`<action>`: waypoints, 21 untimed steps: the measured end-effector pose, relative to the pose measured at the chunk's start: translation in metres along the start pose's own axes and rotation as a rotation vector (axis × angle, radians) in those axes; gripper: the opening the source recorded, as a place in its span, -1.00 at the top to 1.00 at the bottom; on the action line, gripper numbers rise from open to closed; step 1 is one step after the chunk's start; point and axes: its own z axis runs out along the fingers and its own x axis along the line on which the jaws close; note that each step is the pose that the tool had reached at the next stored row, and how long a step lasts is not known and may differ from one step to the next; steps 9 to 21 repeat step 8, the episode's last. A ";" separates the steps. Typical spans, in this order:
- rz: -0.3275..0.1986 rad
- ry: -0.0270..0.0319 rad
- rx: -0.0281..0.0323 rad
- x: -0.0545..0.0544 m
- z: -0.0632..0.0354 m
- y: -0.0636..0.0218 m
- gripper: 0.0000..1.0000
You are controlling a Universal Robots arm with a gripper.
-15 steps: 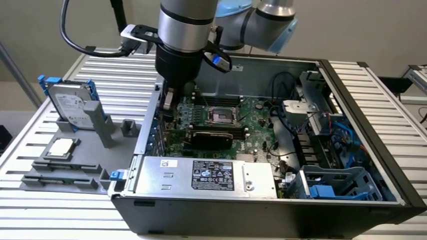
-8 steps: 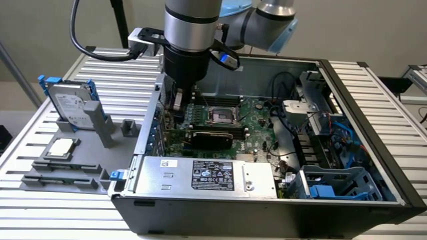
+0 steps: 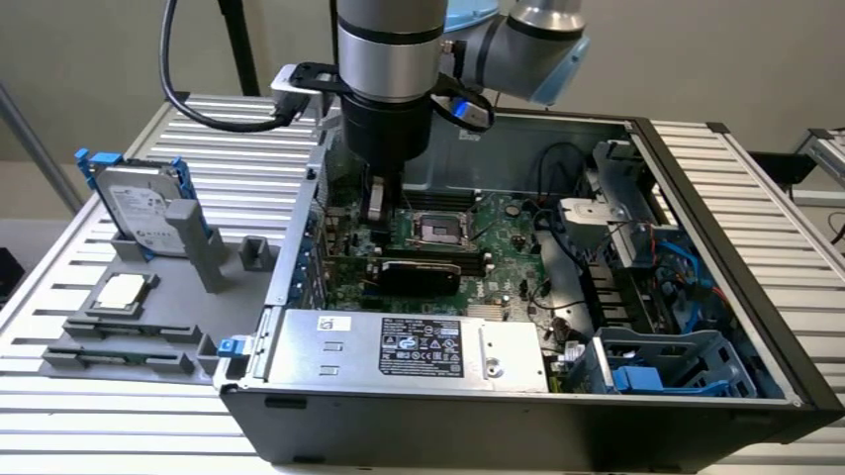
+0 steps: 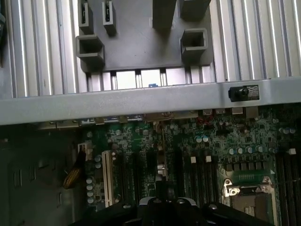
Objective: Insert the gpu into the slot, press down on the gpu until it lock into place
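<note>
glossy black gpu (image 3: pixel 412 273), green board edge

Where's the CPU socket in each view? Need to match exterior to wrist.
Exterior view: the processor socket is a silver square on the motherboard in mid-case, just above the gpu in the picture.
Wrist view: the processor socket is the silver frame on the green board, next to the black memory slots.
Shared landmark: the grey holder fixture on the table outside the case wall.
</note>
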 end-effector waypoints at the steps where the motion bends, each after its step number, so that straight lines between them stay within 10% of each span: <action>1: -0.001 -0.0002 0.0010 0.000 -0.0003 -0.0024 0.79; 21: -0.004 -0.0003 0.0002 0.000 -0.0004 -0.0030 0.79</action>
